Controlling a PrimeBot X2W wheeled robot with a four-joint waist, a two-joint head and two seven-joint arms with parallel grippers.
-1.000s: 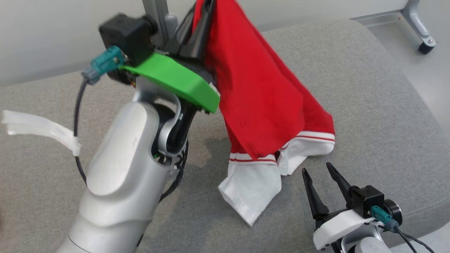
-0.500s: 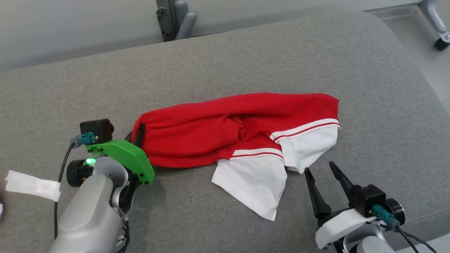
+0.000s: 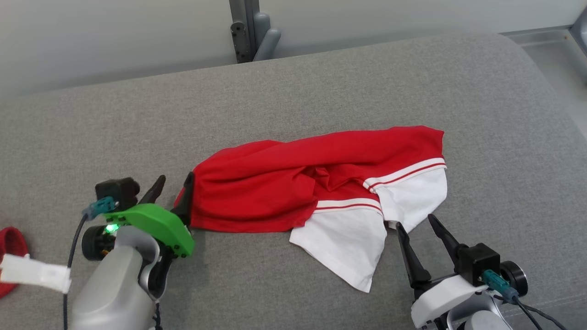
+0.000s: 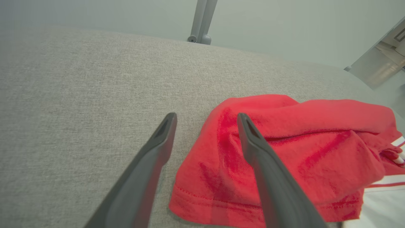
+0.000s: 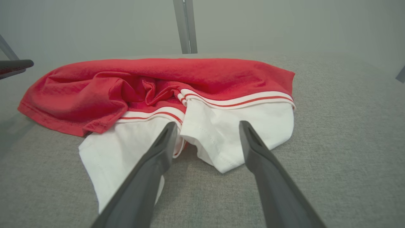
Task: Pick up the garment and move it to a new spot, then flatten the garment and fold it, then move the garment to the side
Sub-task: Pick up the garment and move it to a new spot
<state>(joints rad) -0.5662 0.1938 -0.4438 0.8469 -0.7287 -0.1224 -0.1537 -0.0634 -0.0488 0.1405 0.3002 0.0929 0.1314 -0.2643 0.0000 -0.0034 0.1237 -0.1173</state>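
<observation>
The garment (image 3: 284, 188) is a red shirt with white, red-striped sleeves, lying crumpled across the grey cushion (image 3: 321, 82). My left gripper (image 3: 173, 184) stands open at the garment's left end, one finger on each side of the red hem (image 4: 202, 202), nothing clamped. In the left wrist view the left gripper (image 4: 206, 117) straddles the edge of the red cloth (image 4: 284, 139). My right gripper (image 3: 416, 222) is open just below the white sleeves (image 3: 348, 238). From the right wrist, the right gripper (image 5: 207, 125) points at the white sleeve (image 5: 227, 133) without touching it.
A grey metal post (image 3: 250, 30) rises behind the cushion's far edge. A red object (image 3: 11, 247) lies at the far left, partly behind a white strap (image 3: 34, 272). The cushion's rounded right edge (image 3: 550, 114) drops to the floor.
The left gripper lowered the lifted garment onto the cushion and then opened, letting go of the red hem. The head camera shifted. The right gripper stayed open in place.
</observation>
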